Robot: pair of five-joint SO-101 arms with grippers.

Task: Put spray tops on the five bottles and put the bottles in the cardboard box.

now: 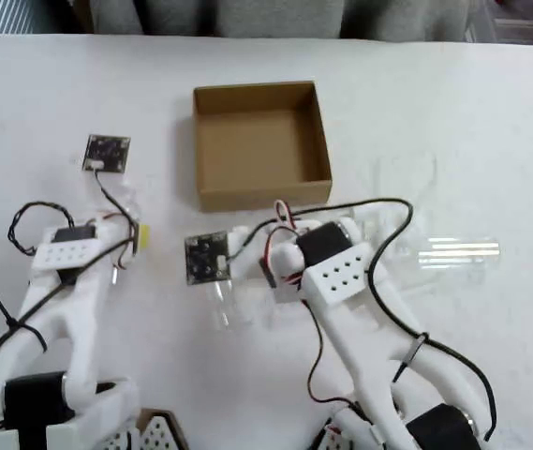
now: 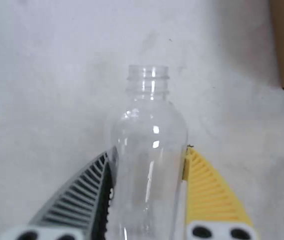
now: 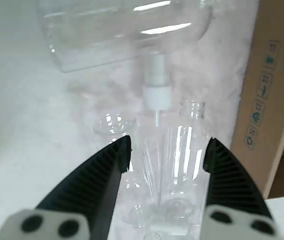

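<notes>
Near left, left gripper [image 2: 147, 157] pinches a bottle [image 2: 149, 135], neck pointing far; right gripper [image 3: 167, 145], spread, faces a spray top [image 3: 156, 90].

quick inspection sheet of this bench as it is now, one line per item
surface: white table
job's things: cardboard box open, empty; capless bottle in the left gripper; second capless bottle and spray top in front of the right gripper
clutter: large clear container on its side
grippers: left shut on the bottle; right open
cables: black and red wires run along both arms
surroundings: grey shapes beyond the table, unclear
</notes>
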